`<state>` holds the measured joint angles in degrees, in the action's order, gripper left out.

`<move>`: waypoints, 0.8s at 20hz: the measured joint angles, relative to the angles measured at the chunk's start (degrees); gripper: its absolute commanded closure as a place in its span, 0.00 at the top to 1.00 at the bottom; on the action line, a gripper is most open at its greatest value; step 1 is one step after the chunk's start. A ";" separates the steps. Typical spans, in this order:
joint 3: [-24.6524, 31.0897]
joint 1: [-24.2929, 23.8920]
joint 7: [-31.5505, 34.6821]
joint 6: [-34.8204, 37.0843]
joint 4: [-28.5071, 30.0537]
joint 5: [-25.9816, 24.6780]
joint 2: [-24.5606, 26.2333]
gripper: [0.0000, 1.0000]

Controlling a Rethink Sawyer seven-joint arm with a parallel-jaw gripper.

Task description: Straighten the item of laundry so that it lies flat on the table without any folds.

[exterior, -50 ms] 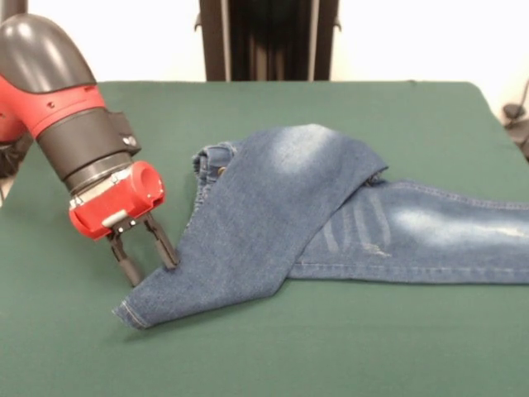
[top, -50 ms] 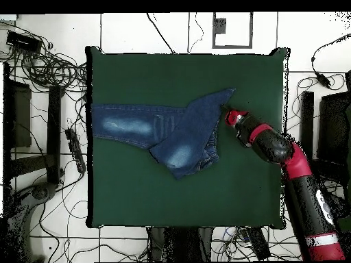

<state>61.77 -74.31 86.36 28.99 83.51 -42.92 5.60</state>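
**Currently: gripper at the hem of the folded-over leg**

Gripper [exterior, -50 ms: 144, 256]: two black fingers [exterior, -50 ms: 126, 260] point downward from a red wrist housing. The jaws stand almost fully open, with a wide gap visible between them in the front view. The fingertips sit at the edge of the denim, just beside the hem of the folded leg. They pinch no cloth (the front view shows them wide apart).

Arm [top, -50 ms: 288, 156]: red and black, tilted, reaching in from the side of the table. In the overhead view it enters from the lower right and ends at the pointed tip of the jeans.

Jeans [exterior, -50 ms: 281, 207]: blue denim with pale faded patches. They are not flat. One leg is folded diagonally across the body of the garment, so that its hem lies at the gripper while the waistband, gathered, shows behind the fold. The other leg lies straight and runs out past the picture edge in the front view. In the overhead view that straight leg reaches to the table's left edge.

Table [exterior, -50 ms: 347, 347]: dark green cloth, wider than the jeans, which reach from its left edge to past its middle in the overhead view.

Floor (overhead view only): cables [top, -50 ms: 48, 65] lie around the table.
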 measured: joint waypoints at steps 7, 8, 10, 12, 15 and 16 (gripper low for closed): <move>0.00 0.14 0.00 0.00 -0.01 1.33 0.02 1.00; 0.00 0.15 0.00 0.00 -0.01 1.62 0.04 1.00; 0.00 0.25 0.00 0.00 -0.01 2.09 0.06 1.00; 0.06 0.40 0.00 0.00 -0.01 2.34 0.14 1.00; 0.18 0.84 0.00 0.00 0.03 2.71 0.45 1.00; 0.22 0.96 0.00 0.00 0.07 2.76 0.57 1.00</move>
<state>61.98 -73.35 86.36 28.98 83.58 -40.16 6.18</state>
